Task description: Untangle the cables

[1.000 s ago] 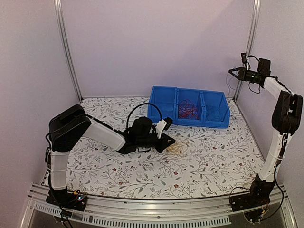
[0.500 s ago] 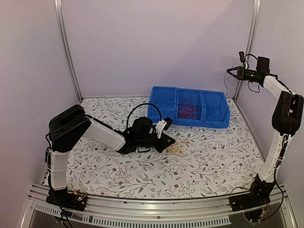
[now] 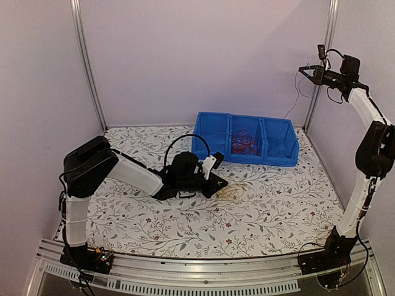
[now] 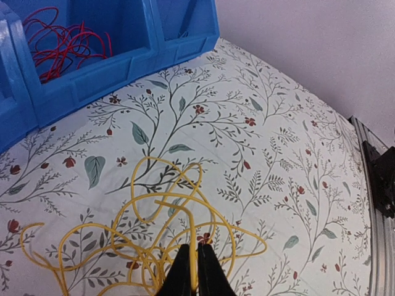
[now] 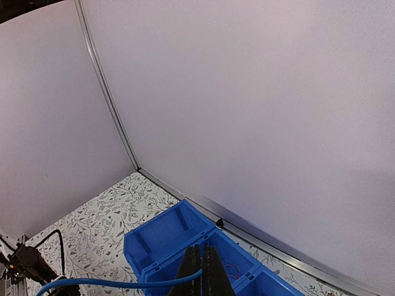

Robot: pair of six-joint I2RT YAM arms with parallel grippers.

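A yellow cable [image 4: 162, 205] lies in loose loops on the floral table, also in the top view [image 3: 234, 192]. My left gripper [image 4: 193, 266] is shut on one strand of it, low on the table [image 3: 218, 182]. Red cables [image 3: 245, 142] lie in the middle compartment of the blue bin [image 3: 213, 147]; they also show in the left wrist view [image 4: 63, 42]. My right gripper [image 3: 305, 72] is raised high at the right rear, shut on a thin blue cable [image 5: 123, 283] that runs from the jaws [image 5: 200, 269] off to the left.
The blue bin [image 5: 162, 233] has three compartments and stands at the table's back, against the wall. Its front wall [image 4: 123, 66] is just beyond the yellow loops. Metal frame posts [image 3: 85, 61] stand in the back corners. A metal rail [image 4: 376, 185] edges the table.
My right gripper has risen and shifted right, lifting the blue cable with it. The left arm and the yellow cable have not moved.
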